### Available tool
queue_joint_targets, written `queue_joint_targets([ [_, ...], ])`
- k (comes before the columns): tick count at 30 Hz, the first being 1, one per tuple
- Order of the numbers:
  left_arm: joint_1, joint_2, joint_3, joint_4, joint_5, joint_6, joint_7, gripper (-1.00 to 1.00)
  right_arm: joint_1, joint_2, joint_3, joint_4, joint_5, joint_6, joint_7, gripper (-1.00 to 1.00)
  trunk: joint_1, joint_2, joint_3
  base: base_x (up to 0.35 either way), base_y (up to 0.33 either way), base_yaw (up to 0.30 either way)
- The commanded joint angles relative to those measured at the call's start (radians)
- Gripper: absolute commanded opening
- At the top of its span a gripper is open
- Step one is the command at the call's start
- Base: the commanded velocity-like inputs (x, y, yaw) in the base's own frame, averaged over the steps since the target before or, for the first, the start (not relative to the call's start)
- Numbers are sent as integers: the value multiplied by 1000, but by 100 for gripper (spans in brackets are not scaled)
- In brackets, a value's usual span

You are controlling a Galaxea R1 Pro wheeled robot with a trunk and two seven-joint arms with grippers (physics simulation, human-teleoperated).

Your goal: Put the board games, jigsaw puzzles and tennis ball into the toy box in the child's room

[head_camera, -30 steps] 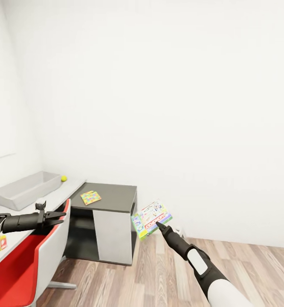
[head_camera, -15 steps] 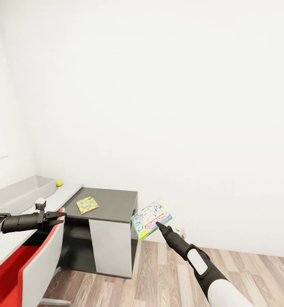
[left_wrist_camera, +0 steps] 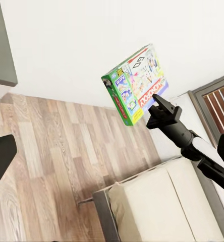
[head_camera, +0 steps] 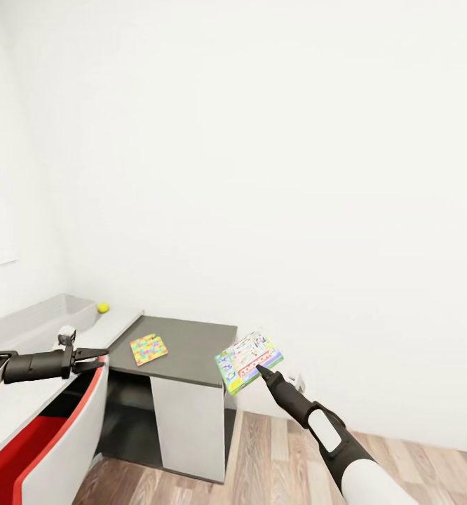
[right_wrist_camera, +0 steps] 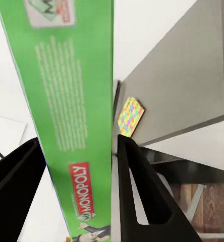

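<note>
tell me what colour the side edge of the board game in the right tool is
Bright green with white print and a red Monopoly logo, clearest in the right wrist view: board game, right tool.

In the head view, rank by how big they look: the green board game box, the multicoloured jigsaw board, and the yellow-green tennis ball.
1. Green printed board game box, though it's nearer the camera, clamped in the right tool, so partly inflated.
2. Thin multicoloured jigsaw board on the dark-grey desk section.
3. Small yellow-green tennis ball, clearly smallest.
</note>
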Motion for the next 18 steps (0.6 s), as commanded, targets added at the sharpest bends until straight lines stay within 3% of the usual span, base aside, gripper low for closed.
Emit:
queue_joint_targets([
  [1,0,0,6,0,-9,10,-6,100,0,1,-6,0,-9,10,2,-100,1,-1,0,267,0,152],
  [13,0,0,6,0,-9,10,-6,100,0,1,-4,-1,-9,11,3,-100,1,-1,1,225,0,18],
  [18,0,0,6,0,-9,10,-7,100,0,0,48,-8,-8,20,1,-100,1,-1,1,190,0,0],
])
